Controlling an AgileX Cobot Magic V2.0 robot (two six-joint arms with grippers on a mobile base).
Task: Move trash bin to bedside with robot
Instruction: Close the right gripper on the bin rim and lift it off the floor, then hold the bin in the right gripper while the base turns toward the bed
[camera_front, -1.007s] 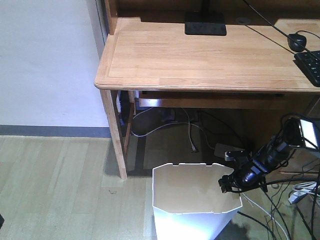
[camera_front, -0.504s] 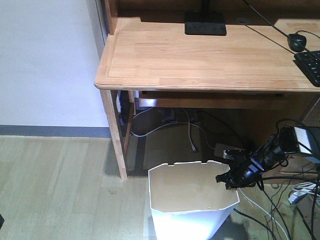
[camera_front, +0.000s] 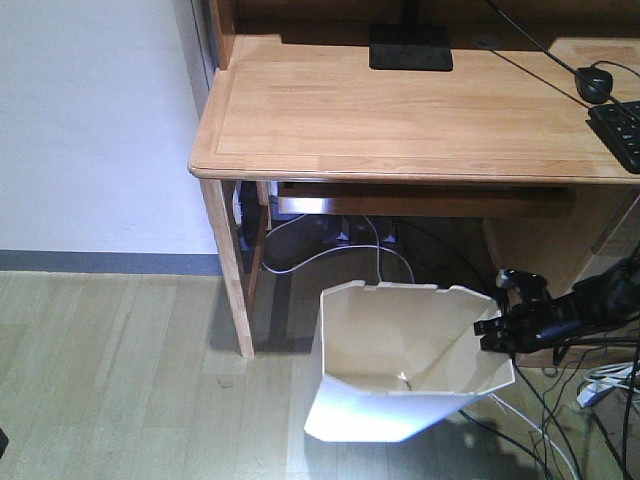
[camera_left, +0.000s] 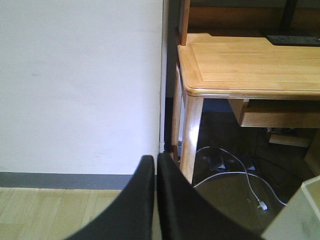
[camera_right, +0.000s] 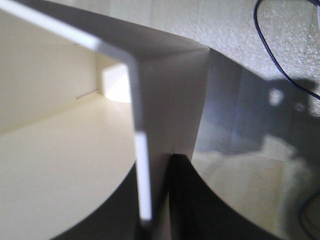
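We find the right gripper (camera_front: 493, 335) clamped on the right rim of the tilted bin (camera_front: 400, 335); left gripper (camera_left: 155, 162) fingers pressed together, holding nothing.

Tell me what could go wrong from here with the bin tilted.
The right claw pinches only the thin rim of the tilted trash bin; the wall may flex and slip free. Floor cables lie beside the bin and could snag during the move. The desk leg stands close on its other side.
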